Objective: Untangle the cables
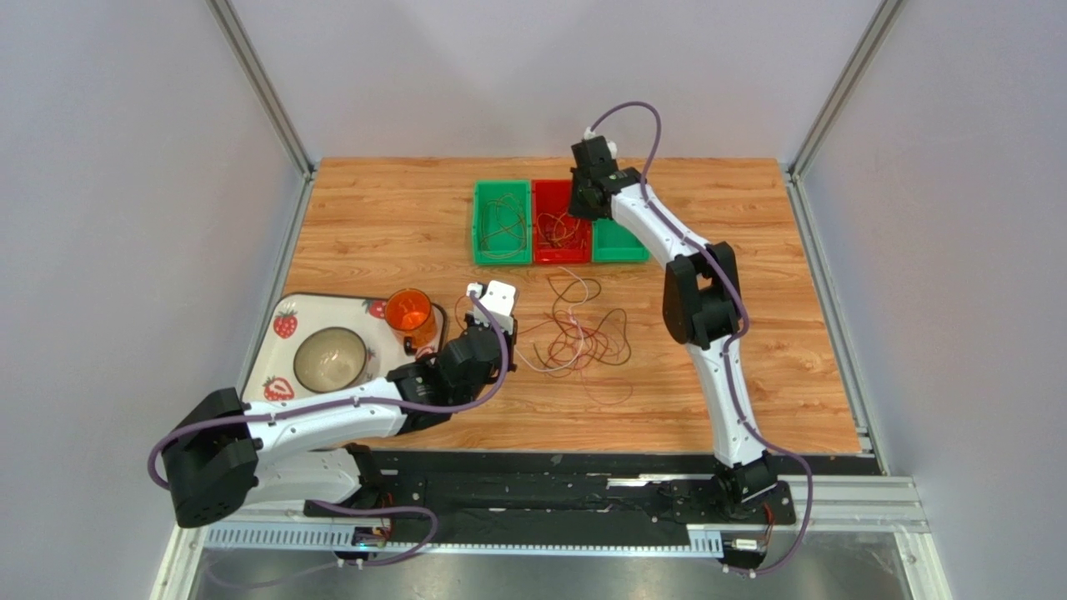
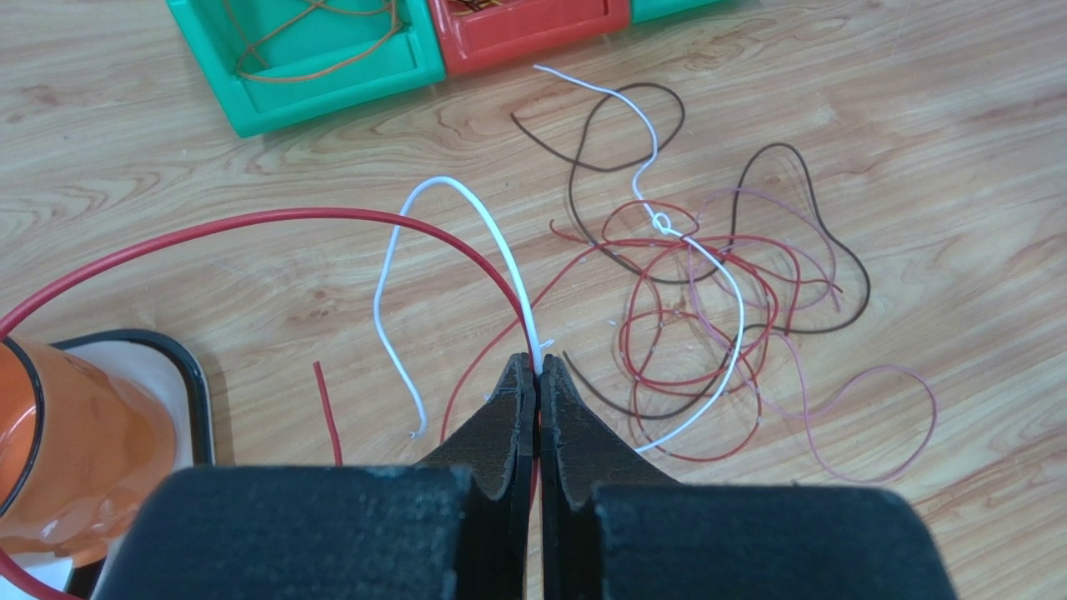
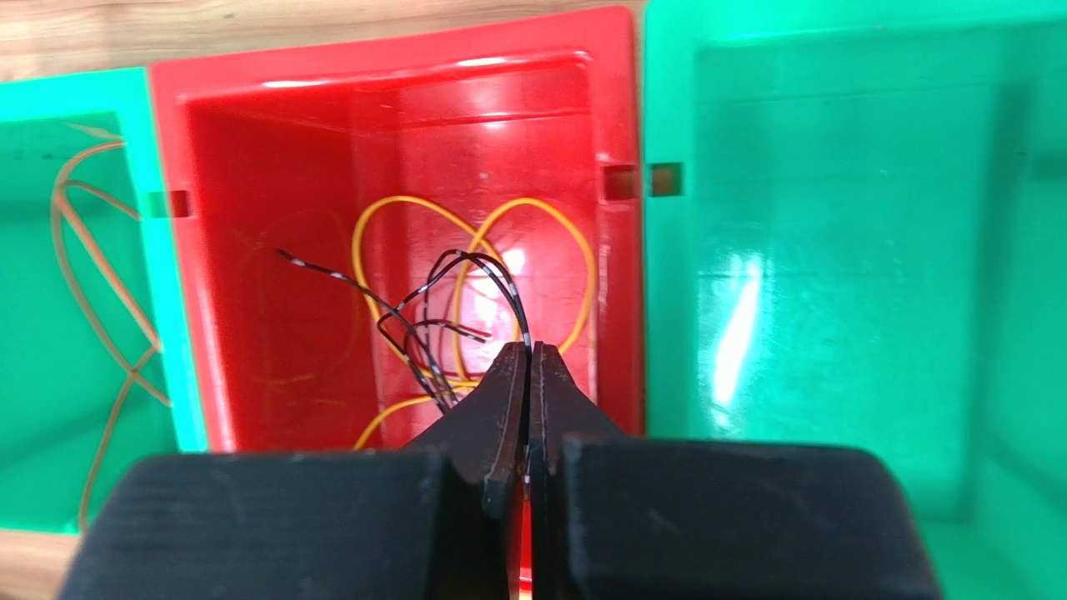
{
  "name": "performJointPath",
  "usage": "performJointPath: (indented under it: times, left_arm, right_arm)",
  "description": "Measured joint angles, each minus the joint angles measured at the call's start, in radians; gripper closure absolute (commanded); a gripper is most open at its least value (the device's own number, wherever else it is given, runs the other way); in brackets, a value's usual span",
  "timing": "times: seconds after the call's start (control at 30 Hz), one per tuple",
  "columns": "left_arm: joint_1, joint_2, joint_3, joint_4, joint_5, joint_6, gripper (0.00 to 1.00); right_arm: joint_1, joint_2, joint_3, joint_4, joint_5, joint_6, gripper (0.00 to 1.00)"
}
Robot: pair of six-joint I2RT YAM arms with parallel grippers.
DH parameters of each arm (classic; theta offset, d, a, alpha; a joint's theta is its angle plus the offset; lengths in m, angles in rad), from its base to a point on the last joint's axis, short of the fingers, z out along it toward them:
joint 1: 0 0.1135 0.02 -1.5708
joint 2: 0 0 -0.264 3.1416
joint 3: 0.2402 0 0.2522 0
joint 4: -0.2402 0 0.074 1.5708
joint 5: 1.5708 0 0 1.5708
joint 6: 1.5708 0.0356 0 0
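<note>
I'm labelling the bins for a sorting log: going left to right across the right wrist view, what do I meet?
A green bin holding an orange-brown cable → red bin holding a yellow cable and a dark cable → second green bin.

Wooden table [image 1: 376,213] between plain grey walls [image 1: 125,188]

On the wooden table [image 1: 376,225], three bins stand touching in a row near the far edge: green bin [image 1: 502,259], red bin [image 1: 561,259], second green bin [image 1: 620,250]. A strawberry-printed tray [image 1: 319,306] at the near left corner carries a bowl [image 1: 331,359] and an orange cup [image 1: 410,310].
</note>
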Motion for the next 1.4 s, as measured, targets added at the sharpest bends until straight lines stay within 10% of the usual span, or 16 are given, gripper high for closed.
performJointPath:
  times: [0.2, 0.6, 0.67, 0.7, 0.73, 1.1, 1.4]
  left_arm:
    - [0.0, 0.0, 0.0, -0.001, 0.003, -0.003, 1.0]
    - [0.0, 0.012, 0.008, -0.016, 0.003, -0.002, 1.0]
    - [0.0, 0.012, 0.023, -0.025, 0.002, 0.003, 0.63]
    - [0.001, 0.011, 0.035, -0.033, 0.002, 0.009, 0.18]
    - [0.004, 0.011, 0.048, -0.04, 0.005, 0.015, 0.02]
    - [0.22, 0.047, 0.395, -0.343, 0.219, -0.049, 0.08]
    - [0.244, 0.012, 0.209, -0.493, 0.272, -0.156, 0.21]
  right_arm:
    - [0.005, -0.002, 0.0, -0.005, 0.013, -0.014, 0.5]
    - [0.012, -0.147, 0.014, -0.04, -0.051, -0.047, 0.45]
    - [0.012, -0.244, -0.046, -0.031, -0.066, -0.047, 0.45]
    - [0.012, -0.29, -0.079, -0.025, -0.074, -0.047, 0.45]
    - [0.012, -0.36, -0.147, 0.008, -0.085, -0.047, 0.45]
    - [0.013, -0.797, -0.765, 0.146, -0.224, 0.016, 0.5]
    - [0.104, -0.931, -1.034, 0.135, -0.335, 0.029, 0.54]
